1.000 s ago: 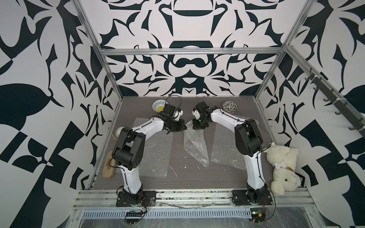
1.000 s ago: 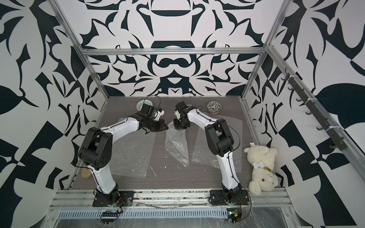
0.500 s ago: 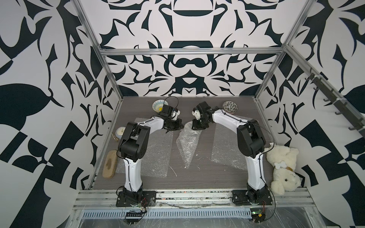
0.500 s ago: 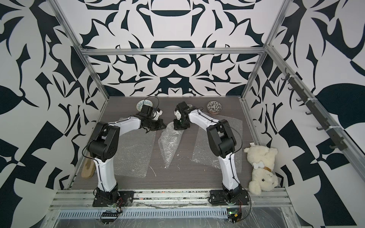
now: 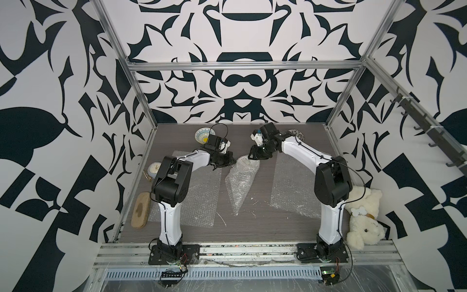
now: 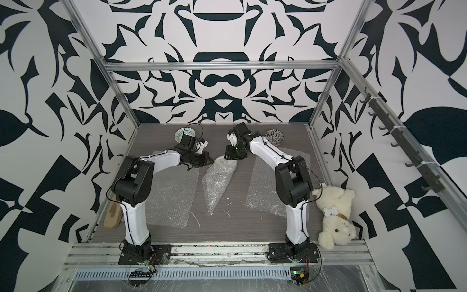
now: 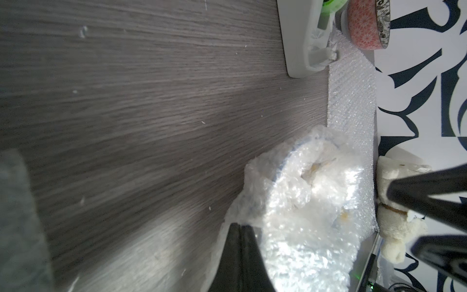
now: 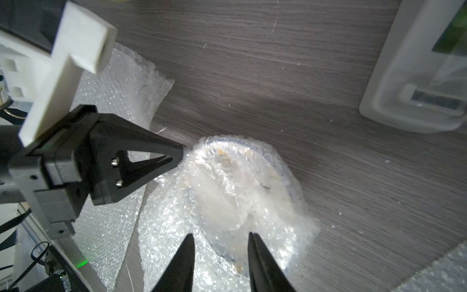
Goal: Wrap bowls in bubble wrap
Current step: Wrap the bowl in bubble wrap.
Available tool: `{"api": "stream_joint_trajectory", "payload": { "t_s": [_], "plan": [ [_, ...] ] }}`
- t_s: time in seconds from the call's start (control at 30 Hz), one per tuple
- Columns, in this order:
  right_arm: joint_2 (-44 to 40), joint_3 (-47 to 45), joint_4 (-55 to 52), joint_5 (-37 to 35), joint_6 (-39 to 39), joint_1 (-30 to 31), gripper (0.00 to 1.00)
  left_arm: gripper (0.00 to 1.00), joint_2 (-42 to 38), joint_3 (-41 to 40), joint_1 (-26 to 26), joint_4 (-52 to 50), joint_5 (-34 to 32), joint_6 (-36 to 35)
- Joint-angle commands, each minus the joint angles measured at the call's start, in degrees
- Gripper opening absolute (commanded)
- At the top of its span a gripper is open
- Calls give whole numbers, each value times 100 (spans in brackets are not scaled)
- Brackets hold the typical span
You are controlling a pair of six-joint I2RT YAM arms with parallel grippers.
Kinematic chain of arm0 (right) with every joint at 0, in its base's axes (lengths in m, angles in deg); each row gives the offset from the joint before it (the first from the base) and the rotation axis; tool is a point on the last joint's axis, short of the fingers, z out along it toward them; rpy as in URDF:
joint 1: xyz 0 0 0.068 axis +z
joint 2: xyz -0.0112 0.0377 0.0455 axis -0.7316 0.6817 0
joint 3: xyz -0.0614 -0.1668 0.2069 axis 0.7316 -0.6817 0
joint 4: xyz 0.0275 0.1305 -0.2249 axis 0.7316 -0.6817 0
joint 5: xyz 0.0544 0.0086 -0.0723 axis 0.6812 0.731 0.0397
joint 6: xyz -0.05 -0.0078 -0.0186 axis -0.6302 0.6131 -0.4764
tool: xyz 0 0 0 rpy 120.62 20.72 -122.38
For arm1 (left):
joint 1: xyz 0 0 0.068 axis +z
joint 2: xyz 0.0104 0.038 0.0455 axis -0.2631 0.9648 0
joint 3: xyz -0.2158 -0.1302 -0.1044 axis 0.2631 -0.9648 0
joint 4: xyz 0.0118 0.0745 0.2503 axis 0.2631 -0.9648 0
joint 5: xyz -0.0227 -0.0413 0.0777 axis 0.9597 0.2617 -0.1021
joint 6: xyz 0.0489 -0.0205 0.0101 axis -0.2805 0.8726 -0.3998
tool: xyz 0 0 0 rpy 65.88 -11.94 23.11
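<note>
Right wrist view: the wrapped bowl [image 8: 240, 192], a pale bowl with yellowish marks showing through the film, lies on the table [image 8: 328, 50] under a fold of the middle sheet [image 8: 164, 240] of bubble wrap, directly beyond the right gripper [image 8: 220, 235]. That gripper's two black fingers stand parted above the bundle with nothing between them. The left gripper [image 8: 180, 153] comes in from the side with its fingers pressed together, nipping the film's edge at the bowl's rim. The left wrist view shows the same pinch [image 7: 238, 225] on the crumpled film. In both top views the two arms reach forward and bend inward toward each other, meeting at the far middle of the table, the left gripper [image 5: 231, 161] low and nearly level, the right gripper [image 5: 255, 156] tilted downward. The middle sheet tapers from the bowl toward the near edge. A left sheet [image 5: 199, 194] and a right sheet [image 5: 290, 187] lie flat on either side. The blue-and-yellow bowl [image 5: 204, 134] sits bare behind the left wrist; the black-and-white bowl [image 6: 274, 136] sits behind the right arm, which partly hides it. A tape dispenser [image 8: 417, 88] stands near the bundle, and a teddy bear [image 5: 364, 215] lies beside the right arm's base.
</note>
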Motion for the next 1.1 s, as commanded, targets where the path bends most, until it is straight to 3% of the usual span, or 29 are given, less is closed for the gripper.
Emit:
{"api": "stream_joint_trajectory", "payload": {
  "t_s": [0.0, 0.23, 0.53, 0.8, 1.07],
  "plan": [
    [-266, -416, -158, -210, 32, 13, 36, 0, -175, -169, -168, 92, 104, 146],
    [50, -602, -14, -516, -161, -331, 31, 0, -202, -404, -424, 279, 163, 344],
    [654, 346, -249, -216, -675, -621, 32, 0, -338, -603, -957, 823, 76, 880],
    [-278, 8, -417, -153, -748, -650, 39, 0, -121, -411, -971, 790, 22, 957],
    [-1964, -1811, -403, -19, -446, -990, 43, 0, -58, -302, -963, 630, -111, 849]
  ]
}}
